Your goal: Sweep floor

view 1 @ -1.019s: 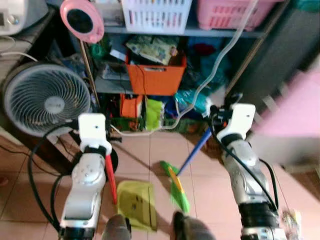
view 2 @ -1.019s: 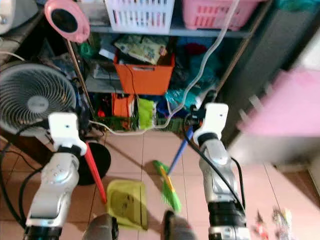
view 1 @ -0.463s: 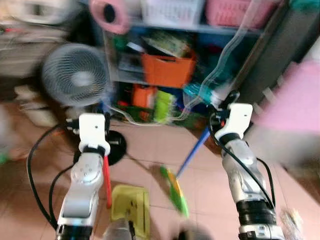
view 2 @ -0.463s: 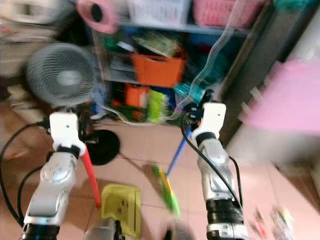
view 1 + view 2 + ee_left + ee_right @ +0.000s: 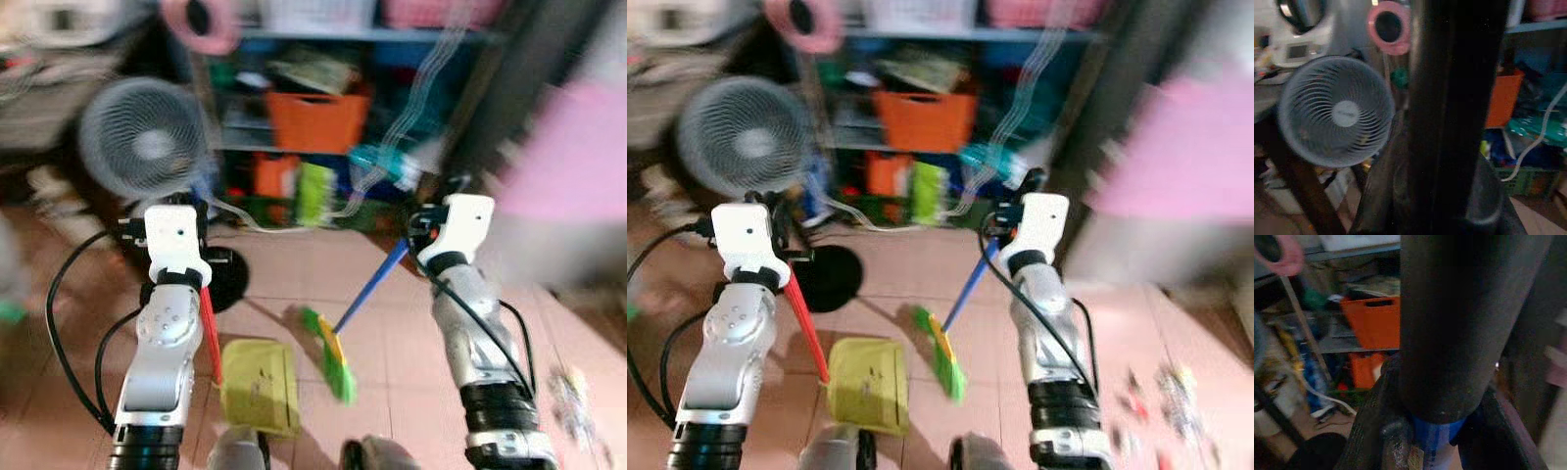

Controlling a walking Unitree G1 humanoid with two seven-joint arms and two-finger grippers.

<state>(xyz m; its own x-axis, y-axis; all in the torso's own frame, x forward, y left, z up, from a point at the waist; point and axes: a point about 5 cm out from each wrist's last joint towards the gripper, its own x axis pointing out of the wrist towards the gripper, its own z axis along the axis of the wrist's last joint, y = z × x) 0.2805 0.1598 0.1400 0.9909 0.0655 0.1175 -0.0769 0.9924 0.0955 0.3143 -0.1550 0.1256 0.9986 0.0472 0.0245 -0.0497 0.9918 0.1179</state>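
Two tools were in hand: the right gripper (image 5: 1435,431) was clenched on the blue handle of the broom (image 5: 335,354), and the left gripper (image 5: 188,284) gripped the red handle of the yellow dustpan (image 5: 259,386). Right wrist view showed blue handle pinched between the black fingers (image 5: 1449,333). Left wrist view was largely blocked by the dark upper end of the handle, so the grasp there was judged from the head views, where the red handle ran straight down from that gripper.

Broom head, green bristles, sat on the tiled floor (image 5: 294,274) just beside the dustpan's right edge, a narrow gap between them. Dustpan lay flat on the floor, mouth toward the broom.

Change over the last second: the whole picture shifted and blurred, so the camera turned; fan (image 5: 135,139) and shelf (image 5: 343,117) with orange bin (image 5: 306,119) slid across the frame. That was robot motion, not the things moving. Relative to the arms, broom and dustpan kept about the same layout, with the broom head a bit closer to the pan than a second ago.

Meaning for the task: robot looked mid-reposition, both tools held, sweep stroke toward the pan probably underway or about to start. Debris on the floor too blurred to tell. Small bits showed at the far right floor, unclear what.
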